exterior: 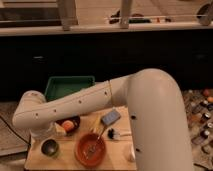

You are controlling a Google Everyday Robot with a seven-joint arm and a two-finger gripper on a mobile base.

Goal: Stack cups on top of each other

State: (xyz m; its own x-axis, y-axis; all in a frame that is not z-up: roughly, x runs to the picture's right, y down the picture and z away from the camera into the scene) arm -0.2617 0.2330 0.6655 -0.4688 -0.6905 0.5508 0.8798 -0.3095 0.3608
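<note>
A small dark round cup (pixel 50 147) with a greenish inside stands on the wooden board (pixel 60 161) at its front left corner. My white arm sweeps in from the right and bends down at the far left. The gripper (pixel 43 133) hangs below that bend, just above and behind the cup, mostly hidden by the forearm. Nothing shows as held.
A wide orange bowl (pixel 91 149) sits right of the cup, and a dark bowl with orange fruit (pixel 68 125) behind it. A green tray (pixel 69 86) lies at the back. A blue sponge (pixel 110 117) and a white brush (pixel 118 133) lie on the board.
</note>
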